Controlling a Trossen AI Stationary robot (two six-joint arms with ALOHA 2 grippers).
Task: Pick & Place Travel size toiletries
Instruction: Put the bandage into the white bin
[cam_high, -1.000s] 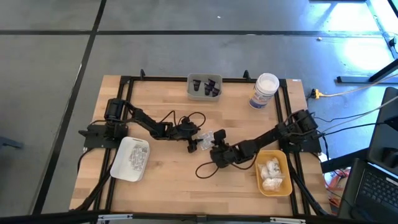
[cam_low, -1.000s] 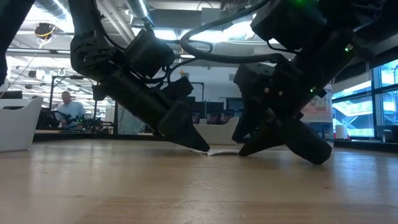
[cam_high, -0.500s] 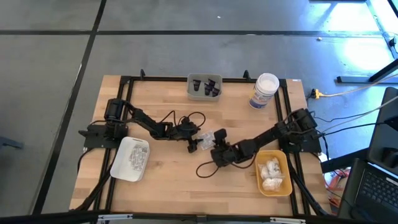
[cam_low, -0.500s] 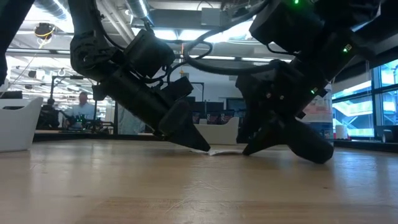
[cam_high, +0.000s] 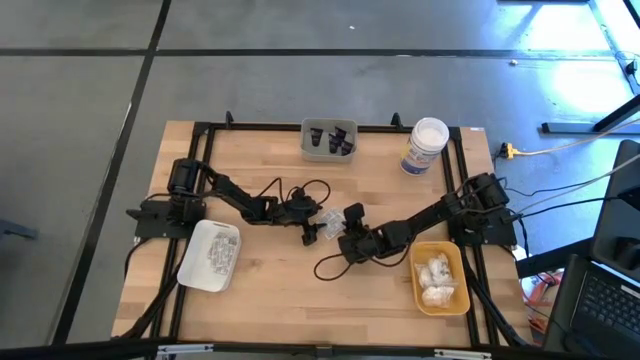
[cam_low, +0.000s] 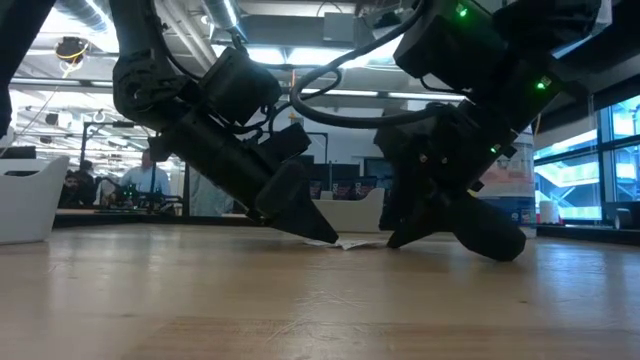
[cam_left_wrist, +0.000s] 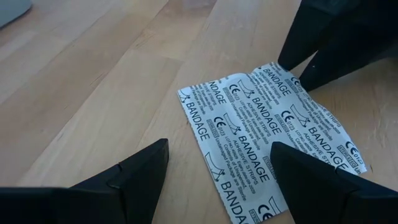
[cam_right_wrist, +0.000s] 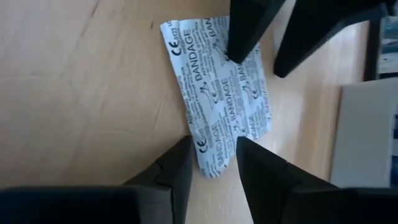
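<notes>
One of the toiletries, a flat white packet printed "BANDAGE" (cam_left_wrist: 267, 124) (cam_right_wrist: 221, 93), lies flat on the wood in the middle of the table (cam_high: 328, 222). My left gripper (cam_high: 313, 233) (cam_left_wrist: 219, 149) comes at it from the table's left, open wide. My right gripper (cam_high: 345, 222) (cam_right_wrist: 212, 143) comes from the right, open by a narrow gap, and covers only the right edge of the packet in the high view. In the low view both grippers slant down to the packet (cam_low: 345, 242) from either side. My left gripper slants down from the table's left; one fingertip (cam_right_wrist: 239, 53) stands on the packet's face near one long edge (cam_left_wrist: 283, 140), the other on bare wood beside it. My right gripper slants down from the right; its two fingertips (cam_right_wrist: 186, 149) stand close together over the packet's short end (cam_right_wrist: 211, 163), which shows flat between them. Whether they touch it, I cannot tell.
A white tray of silvery packets (cam_high: 210, 255) sits at the near left. A yellow tray of white bundles (cam_high: 438, 280) sits at the near right. A grey tray of dark tubes (cam_high: 329, 140) and a white jar (cam_high: 427, 145) stand at the far edge. People show in the room behind.
My right gripper has moved a little toward the table's far and left side, over the packet, which showed about as much in the high view before. The packet has stayed flat where it was.
</notes>
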